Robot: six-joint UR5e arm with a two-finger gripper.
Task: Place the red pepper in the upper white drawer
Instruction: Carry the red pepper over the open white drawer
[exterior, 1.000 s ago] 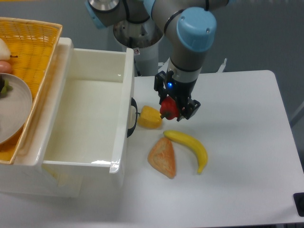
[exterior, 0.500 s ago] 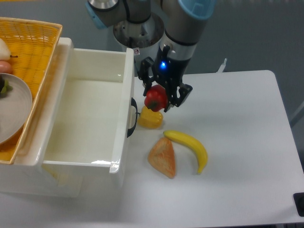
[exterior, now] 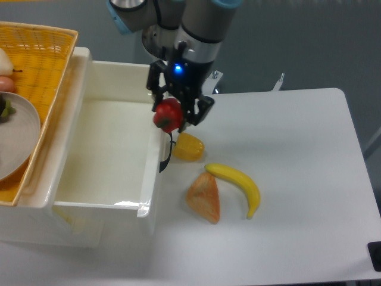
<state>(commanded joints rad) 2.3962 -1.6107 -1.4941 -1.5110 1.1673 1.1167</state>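
The claw [exterior: 171, 114] pinches the red pepper [exterior: 168, 115] between its two fingers and holds it in the air, right over the front wall of the upper white drawer [exterior: 153, 152], above the dark curved handle. The pepper touches nothing but the claw; it hangs clear of the bench [exterior: 297, 179] and has not yet crossed fully over the drawer's open inside.

The step in hand looks like the carry: the pepper is lifted and is on its way to the drawer, but not delivered. The next move calls for a little more travel toward the drawer's interior, away from the front wall, so that the pepper hangs over the white floor and not over the rim. Then a lowering and a spreading of the fingers would let it drop inside.

On the bench near the drawer front lie a yellow pepper [exterior: 189, 148], a banana [exterior: 237, 185] and an orange wedge-shaped piece [exterior: 204, 198]. Beyond the drawer's far side sits a yellow woven basket [exterior: 44, 65].
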